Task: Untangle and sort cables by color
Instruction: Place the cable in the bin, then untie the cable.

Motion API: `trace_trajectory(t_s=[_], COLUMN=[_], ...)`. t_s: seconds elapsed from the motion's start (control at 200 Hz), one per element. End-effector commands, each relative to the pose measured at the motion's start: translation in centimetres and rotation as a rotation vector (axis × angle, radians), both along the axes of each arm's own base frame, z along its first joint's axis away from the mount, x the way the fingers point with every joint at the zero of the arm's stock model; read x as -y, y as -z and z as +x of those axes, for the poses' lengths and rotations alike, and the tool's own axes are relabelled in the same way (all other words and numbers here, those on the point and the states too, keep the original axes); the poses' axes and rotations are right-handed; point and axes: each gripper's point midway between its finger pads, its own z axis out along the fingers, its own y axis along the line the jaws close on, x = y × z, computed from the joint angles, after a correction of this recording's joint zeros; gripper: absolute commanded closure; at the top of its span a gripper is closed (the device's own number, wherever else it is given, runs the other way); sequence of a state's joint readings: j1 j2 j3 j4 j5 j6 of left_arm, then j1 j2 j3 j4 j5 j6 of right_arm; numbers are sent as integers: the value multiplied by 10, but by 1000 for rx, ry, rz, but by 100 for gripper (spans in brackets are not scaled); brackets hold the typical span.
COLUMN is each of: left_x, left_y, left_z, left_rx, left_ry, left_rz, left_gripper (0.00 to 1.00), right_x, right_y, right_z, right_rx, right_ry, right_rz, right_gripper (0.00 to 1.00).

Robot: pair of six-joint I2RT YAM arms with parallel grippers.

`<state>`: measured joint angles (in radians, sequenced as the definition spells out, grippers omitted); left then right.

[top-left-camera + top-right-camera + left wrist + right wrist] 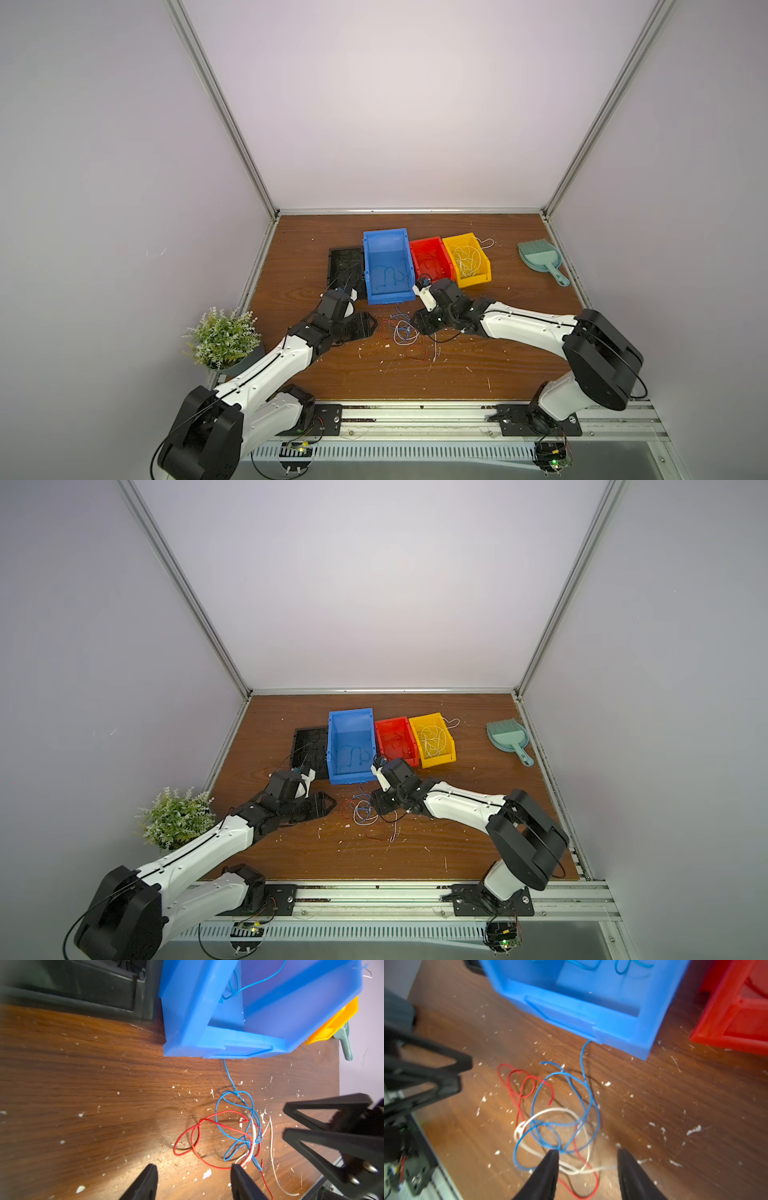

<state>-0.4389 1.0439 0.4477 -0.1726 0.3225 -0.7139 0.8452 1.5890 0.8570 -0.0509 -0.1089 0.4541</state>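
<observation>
Item 1. Cables [405,334]: I logged a loose knot of blue, red and white strands lying on the table [478,374], just in front of the blue bin [388,296] and between my two grippers. One blue strand [228,1074] ran from the knot up to the bin's front lip. I could not tell whether any black wire was in the knot.

Item 2. Left gripper [193,1167]: it was released, with the jaws standing apart and low at the knot's edge. A red loop lay on the wood between the fingertips, and nothing was pinched. I judged it was placed there to pin or pull one side while the other arm drew a strand free.

Item 3. Right gripper [588,1152]: it was also released, with the jaws apart and poised over the blue and white loops. That view was blurred, but I saw no strand clamped.

Item 4. Sorted stock: blue wires [386,276] lay in the blue bin and red wires in the red bin [424,242]. White wires lay in the yellow bin [473,280], one trailing over its far rim. The black tray [338,253] beside the blue bin was too dark to show its contents.

Item 5. Sundries: a teal dustpan [536,255] and a potted plant [222,338] stood well apart from the work. White flecks littered the wood.

Remark: most of the sorting looked done. The blue strand seemed the natural next pick, since it already pointed at its bin.
</observation>
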Motion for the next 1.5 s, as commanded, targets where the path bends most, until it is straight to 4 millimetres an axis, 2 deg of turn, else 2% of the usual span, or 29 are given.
trace_trajectory(t_s=[0.0,0.295,0.425,0.585,0.615,0.791,0.911,1.076,1.346,1.416,1.496], left_x=[2,8,8,8,8,9,15,22,28,39,55], left_y=[7,9,8,4,3,-4,-13,-24,-32,-41,-61], left_z=[-7,-9,-10,-8,-8,-7,-6,-5,-4,-5,-6], left_rx=[-15,-38,-37,-23,-21,3,24,50,65,91,151], left_ry=[3,16,17,16,15,23,46,69,95,138,194], left_rz=[-18,-51,-55,-60,-61,-67,-99,-139,-160,-192,-226], left_gripper=[39,39,39,39,39,39,39,39,39,39,38], right_x=[-13,-32,-37,-37,-37,-30,-21,2,27,35,42], right_y=[-11,15,15,3,0,-50,-94,-148,-243,-258,-261], right_z=[19,27,24,19,19,16,12,5,-23,-30,-32], right_rx=[-7,-68,-51,-9,4,167,305,467,716,759,787], right_ry=[132,237,238,224,218,223,223,245,184,178,185], right_rz=[69,116,98,90,95,124,175,242,437,510,521], right_gripper=[48,52,68,98,100,100,100,100,100,100,100])
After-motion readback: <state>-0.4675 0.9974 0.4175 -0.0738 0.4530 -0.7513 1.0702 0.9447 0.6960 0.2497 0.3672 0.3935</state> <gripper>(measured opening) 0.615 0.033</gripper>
